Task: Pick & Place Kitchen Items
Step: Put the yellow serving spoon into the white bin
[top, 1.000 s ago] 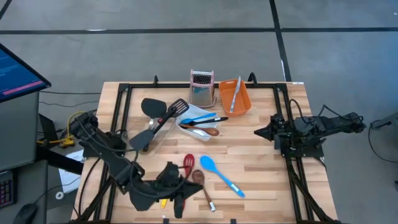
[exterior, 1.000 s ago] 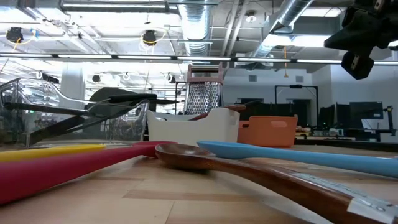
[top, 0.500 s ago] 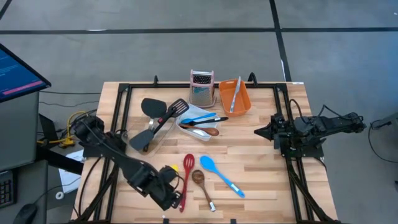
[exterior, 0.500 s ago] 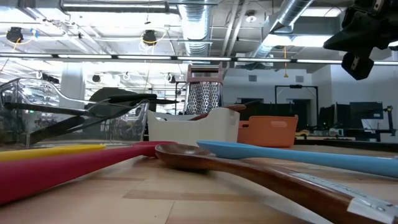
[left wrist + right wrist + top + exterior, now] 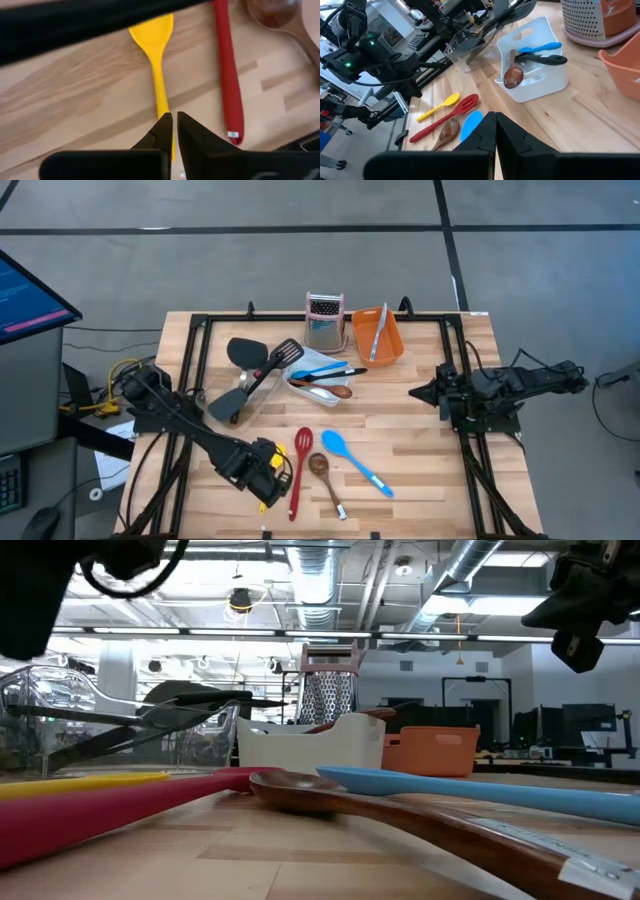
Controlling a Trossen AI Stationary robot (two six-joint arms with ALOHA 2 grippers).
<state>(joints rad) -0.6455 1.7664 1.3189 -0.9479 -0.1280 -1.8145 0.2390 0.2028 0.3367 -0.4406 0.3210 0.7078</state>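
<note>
Two dark jointed arms with black cables and tapered black fingers.

The left gripper's two dark fingers stand nearly together, a narrow gap between them, over the handle of a yellow plastic spatula lying on the pale wooden table. Beside the spatula lies a long red handle, and next to that the bowl of a brown wooden spoon.

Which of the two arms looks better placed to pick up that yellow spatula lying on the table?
The left. Its gripper hangs right over the yellow spatula, beside the red spatula. The right gripper waits far across the table.
</note>
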